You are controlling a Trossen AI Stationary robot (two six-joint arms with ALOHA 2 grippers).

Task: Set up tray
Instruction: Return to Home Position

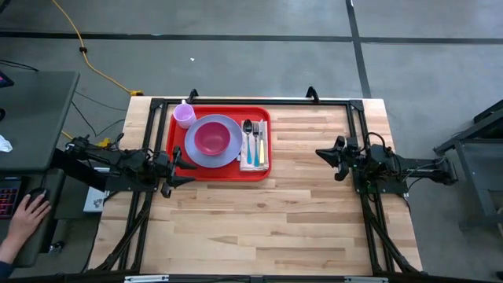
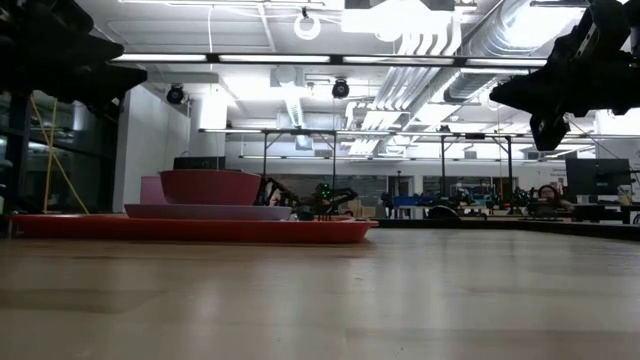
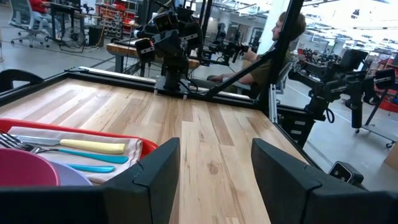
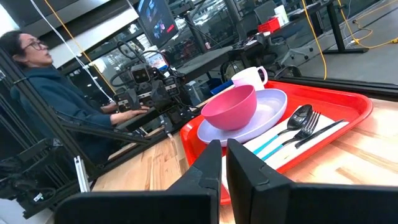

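Found the tray (image 1: 220, 175) flat on the wooden table (image 1: 299, 228), at about 11 o'clock from table centre in the high view, close to the far edge. Logged on it a lavender plate (image 1: 229, 157) carrying a pink bowl (image 1: 212, 138). Noted a lavender cup (image 1: 185, 116) in the tray's 10 o'clock corner, just beside the plate. Noted a napkin (image 1: 266, 146) along the plate's 3 o'clock side. Counted three pieces laid lengthwise on the napkin: fork (image 1: 254, 141) in the middle, spoon (image 1: 247, 140) at its 9 o'clock, yellow knife (image 1: 260, 151) at its 3 o'clock.

Placed the left gripper (image 1: 182, 169) over the tray's 7 o'clock corner, raised above the table in the low view. Saw fingers (image 3: 155, 177) about half open in the left wrist view, holding nothing.

Placed the right gripper (image 1: 326, 155) at 3 o'clock of the tray, well apart from it, also raised. Saw fingers (image 4: 249, 168) drawn almost together with only a thin slit between, gripping nothing.

Spotted a person's hand (image 1: 31, 209) on a desk beyond the table's 9 o'clock edge.
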